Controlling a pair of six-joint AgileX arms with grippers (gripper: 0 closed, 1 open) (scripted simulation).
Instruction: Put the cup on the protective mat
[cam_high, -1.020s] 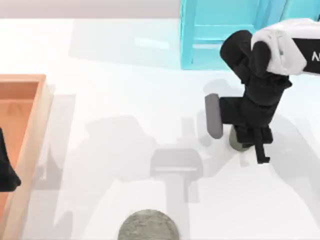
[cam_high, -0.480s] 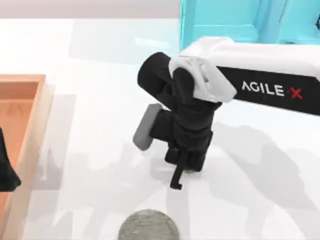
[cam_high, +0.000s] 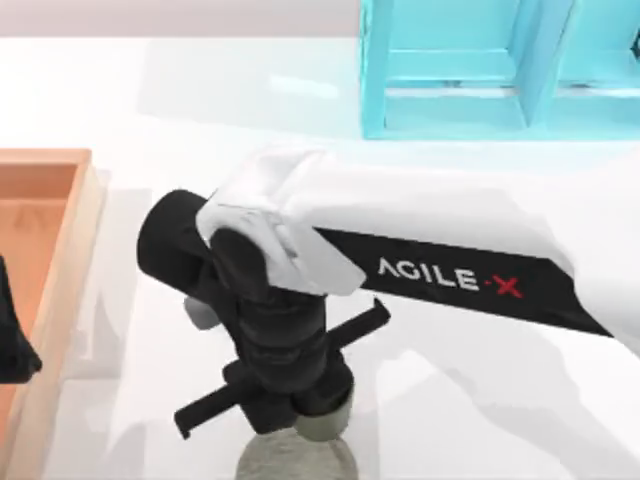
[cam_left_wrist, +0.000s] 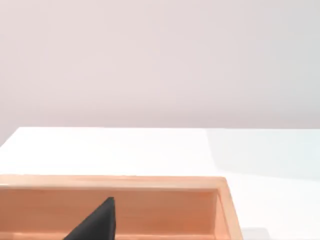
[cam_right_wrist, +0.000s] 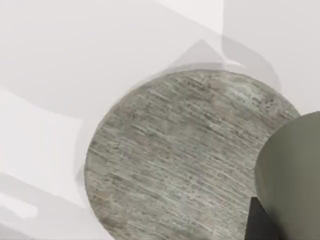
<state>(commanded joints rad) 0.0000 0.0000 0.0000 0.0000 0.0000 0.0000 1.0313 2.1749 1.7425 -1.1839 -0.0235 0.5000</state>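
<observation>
- The cup (cam_high: 325, 418) hangs clamped in the right gripper (cam_high: 300, 400), over the far edge of the protective mat (cam_high: 290, 462).
- Right arm (cam_high: 440, 270) reaches across the table from the right, wrist pointing down.
- Left gripper (cam_high: 12, 340) sits parked over the orange tray (cam_high: 60, 250); cannot tell how its jaws stand.

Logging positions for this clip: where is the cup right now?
The cup is in the right gripper, low and centre-left in the top view, at the protective mat's edge.

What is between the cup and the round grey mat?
Nothing: the right wrist view shows the cup above the bare mat.
</observation>
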